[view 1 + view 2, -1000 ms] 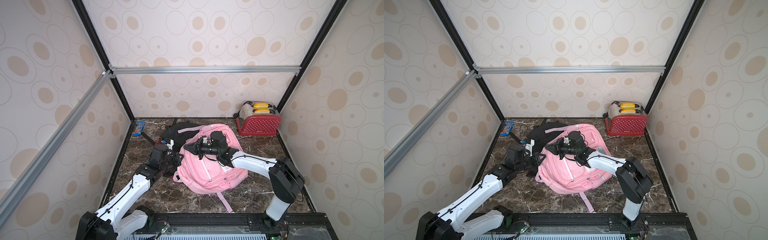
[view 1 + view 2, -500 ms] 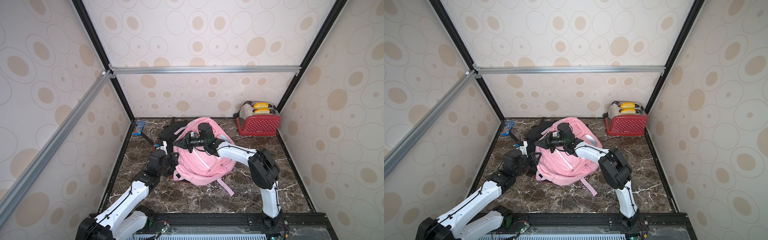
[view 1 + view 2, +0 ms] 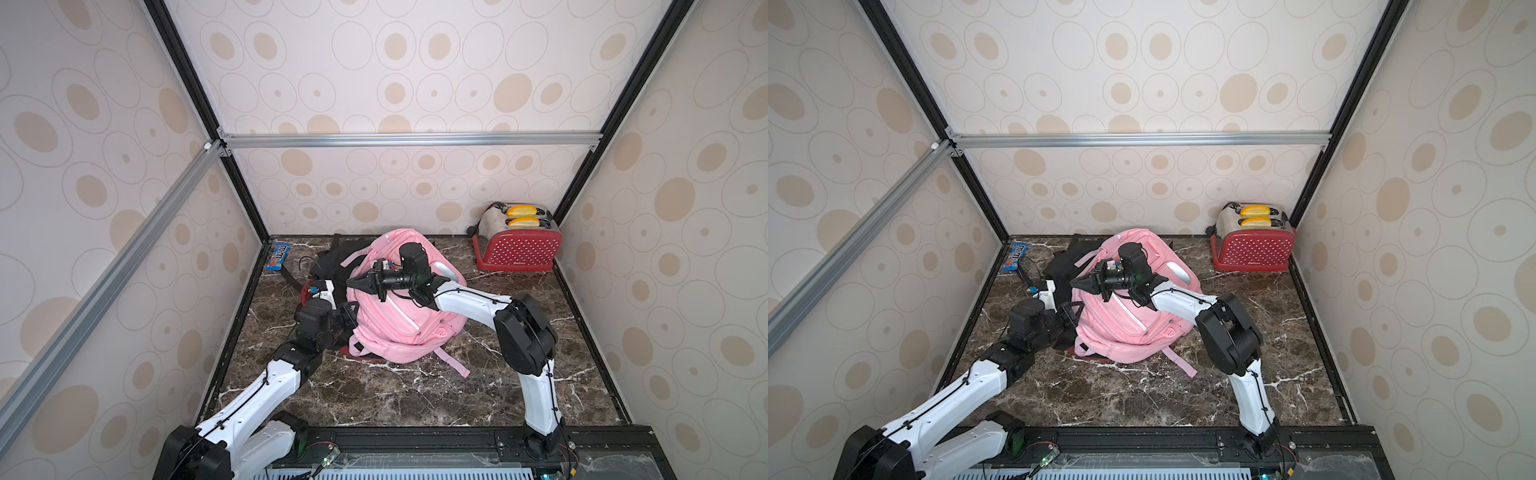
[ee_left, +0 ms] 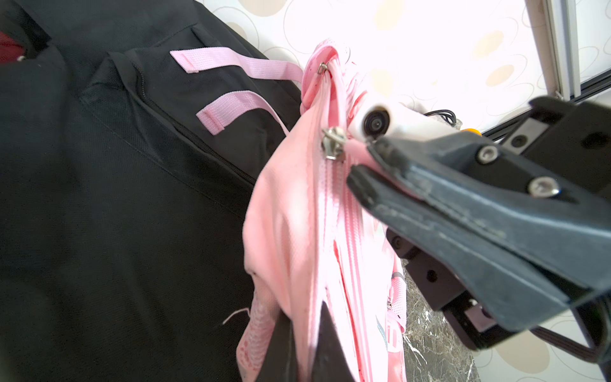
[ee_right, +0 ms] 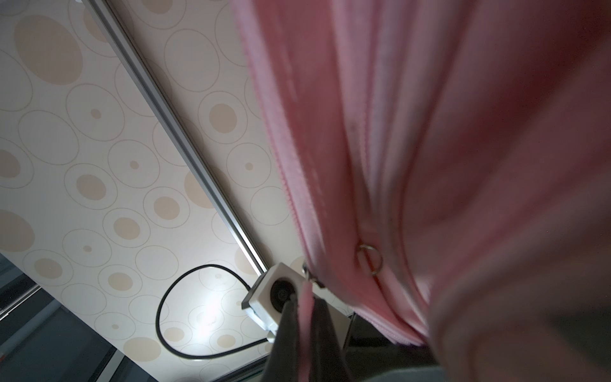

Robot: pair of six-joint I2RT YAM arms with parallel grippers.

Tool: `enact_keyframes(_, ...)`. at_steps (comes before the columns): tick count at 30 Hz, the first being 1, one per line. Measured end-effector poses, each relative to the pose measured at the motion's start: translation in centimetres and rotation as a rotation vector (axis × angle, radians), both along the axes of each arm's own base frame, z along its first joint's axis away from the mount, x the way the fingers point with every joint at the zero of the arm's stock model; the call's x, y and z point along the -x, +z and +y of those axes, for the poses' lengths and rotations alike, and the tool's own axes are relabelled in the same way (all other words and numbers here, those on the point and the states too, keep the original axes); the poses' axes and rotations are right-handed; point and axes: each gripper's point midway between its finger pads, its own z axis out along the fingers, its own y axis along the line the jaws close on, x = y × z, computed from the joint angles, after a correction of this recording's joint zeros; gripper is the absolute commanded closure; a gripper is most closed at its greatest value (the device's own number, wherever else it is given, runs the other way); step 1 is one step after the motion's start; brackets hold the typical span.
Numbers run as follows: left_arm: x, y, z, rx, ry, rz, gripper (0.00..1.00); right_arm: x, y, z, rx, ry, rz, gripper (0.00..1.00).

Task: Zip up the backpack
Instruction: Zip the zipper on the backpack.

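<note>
Showing a marble tabletop (image 3: pixel 374 399) inside a walled booth, both top views have a pink backpack (image 3: pixel 401 320) lying toward the middle-back, its far side resting on a black bag (image 3: pixel 332 259). We see two white robot arms meeting at the backpack's left edge.

The right gripper (image 3: pixel 353 283) reaches across the top of the backpack and is clenched. In the left wrist view its dark jaws pinch a small pink pull tab (image 4: pixel 358 154) just beside the metal zipper slider (image 4: pixel 334 144).

The left gripper (image 3: pixel 347 315) sits lower on the same edge. It too is closed, clamped on a fold of the backpack's cloth below the slider, with the zipper track (image 4: pixel 334 211) running between the two grips.

We judge this split to be deliberate. The lower grip anchors the cloth so the track is taut and straight, and the upper grip has the tab, ready to draw the slider along. Pinching the tab rather than the slider gives the jaws a soft, flat thing to hold. How much of the track is already closed we cannot tell.

A red toaster (image 3: pixel 517 245) stands well apart in the back right corner. A candy packet (image 3: pixel 277 257) lies by the left wall. Neither is in the way.
</note>
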Motion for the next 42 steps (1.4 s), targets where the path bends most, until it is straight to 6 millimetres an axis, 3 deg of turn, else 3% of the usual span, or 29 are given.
enact_keyframes(16, 0.9, -0.6, 0.0, 0.051, -0.006, -0.009, 1.0, 0.2, -0.7, -0.1, 0.001, 0.0, 0.018, 1.0)
enact_keyframes(35, 1.9, -1.1, 0.0, 0.08, -0.019, -0.008, 1.0, -1.2, -1.1, -0.9, -0.016, -0.013, 0.037, 1.0)
enact_keyframes(42, 2.6, -0.8, 0.1, 0.049, -0.03, 0.025, 0.62, -1.6, -1.2, -1.0, -0.019, -0.034, 0.028, 1.0)
